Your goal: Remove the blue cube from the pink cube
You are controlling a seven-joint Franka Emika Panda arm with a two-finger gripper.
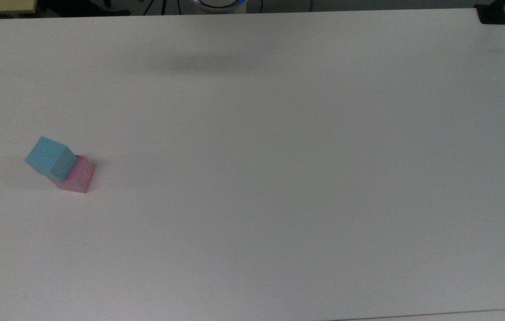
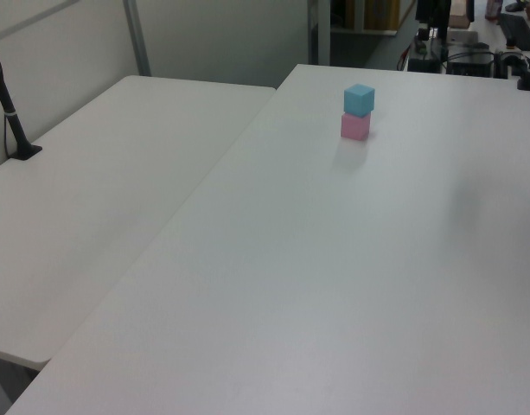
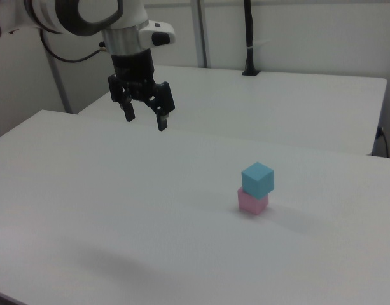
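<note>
Bench point(image 1: 279, 178): plain white matte top, carrying just the two cubes; a soft grey shadow is lying across its far part in the top view.

The blue cube point(image 1: 50, 158) is sitting on top of the pink cube point(image 1: 77, 176), touching it and turned slightly relative to it, so the corners are not lining up. In the top view the stack is standing near the top view's left edge, about halfway down the bench. In the left view the blue cube point(image 2: 359, 99) and pink cube point(image 2: 355, 126) are standing toward the far end of the bench. In the right view the blue cube point(image 3: 257, 179) is resting slightly askew on the pink cube point(image 3: 252, 202), right of centre.

The gripper point(image 3: 144, 119) is hanging in the air above the bench at the right view's upper left, well apart from the stack. Its two black fingers are pointing down, spread wide, holding nothing.

Room: a second white bench point(image 3: 296, 101) is standing just beside the first, a narrow seam running between them. A black pole point(image 3: 249, 38) with a clamp base is rising from its far edge. Pale wall panels with metal uprights are standing behind. A black clamp point(image 1: 492, 15) is gripping the top view's upper right corner of the bench.
</note>
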